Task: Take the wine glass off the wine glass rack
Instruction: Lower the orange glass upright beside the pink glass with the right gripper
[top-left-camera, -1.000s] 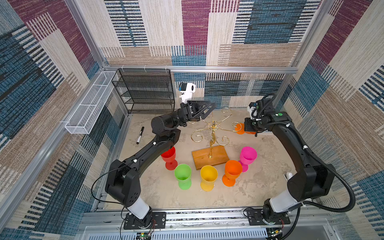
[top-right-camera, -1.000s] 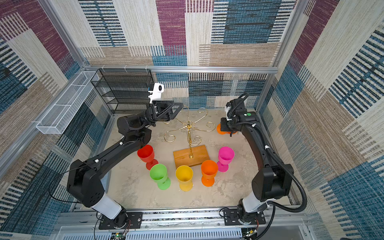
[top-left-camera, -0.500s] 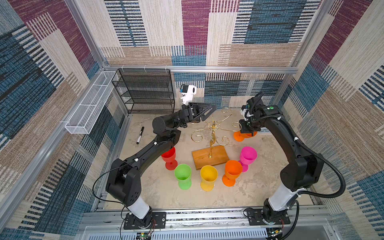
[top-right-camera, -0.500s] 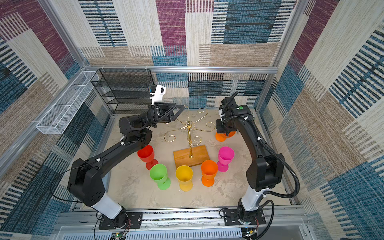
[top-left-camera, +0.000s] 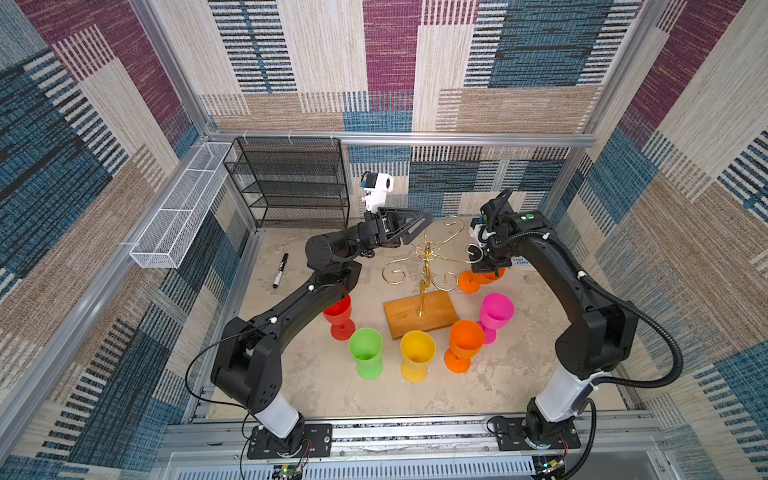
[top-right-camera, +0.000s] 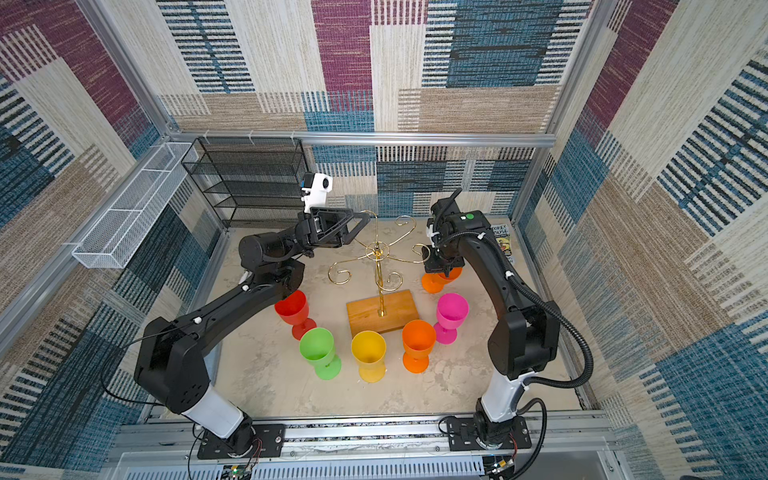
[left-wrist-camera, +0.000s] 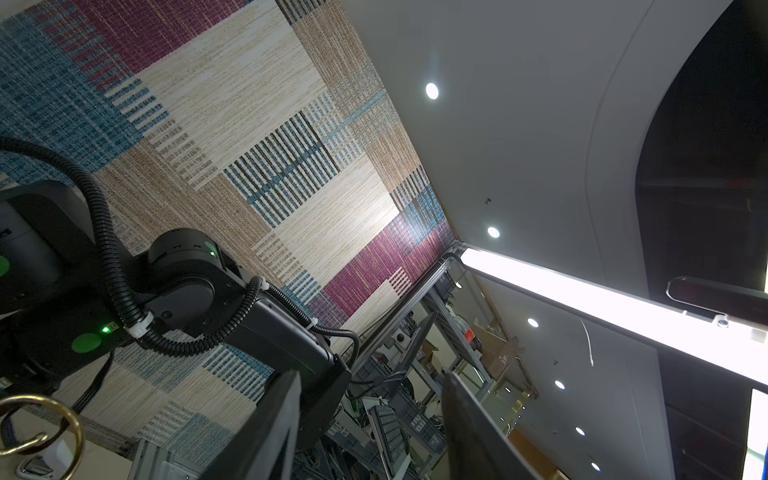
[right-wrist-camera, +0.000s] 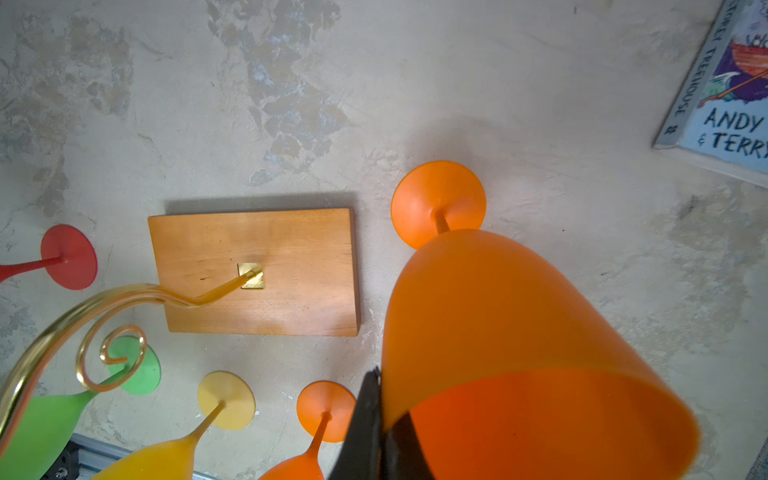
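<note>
The wine glass rack (top-left-camera: 424, 286) (top-right-camera: 379, 286), a gold wire tree on a wooden base (right-wrist-camera: 253, 270), stands mid-table, and its curled arms carry nothing. Just right of it an orange wine glass (top-left-camera: 478, 279) (top-right-camera: 436, 280) (right-wrist-camera: 519, 332) is held tilted, foot still above the table. My right gripper (top-left-camera: 488, 266) (top-right-camera: 442, 264) (right-wrist-camera: 382, 399) points downward and is shut on its rim, one finger outside the bowl and one inside. The left gripper (top-left-camera: 419, 220) (top-right-camera: 357, 222) (left-wrist-camera: 370, 382) hovers open and empty beside the rack's top, aimed upward past a gold curl (left-wrist-camera: 62, 419).
Red (top-left-camera: 338, 313), green (top-left-camera: 365, 347), yellow (top-left-camera: 417, 349), orange (top-left-camera: 465, 338) and pink (top-left-camera: 496, 309) glasses stand around the base's front. A marker (top-left-camera: 280, 270) lies at the left. A black mesh shelf (top-left-camera: 291, 183), white basket (top-left-camera: 178, 208) and book (top-right-camera: 500, 241) line the back.
The right arm has turned its wrist downward and brought the orange glass lower, still above the table right of the rack. The left gripper has hardly moved.
</note>
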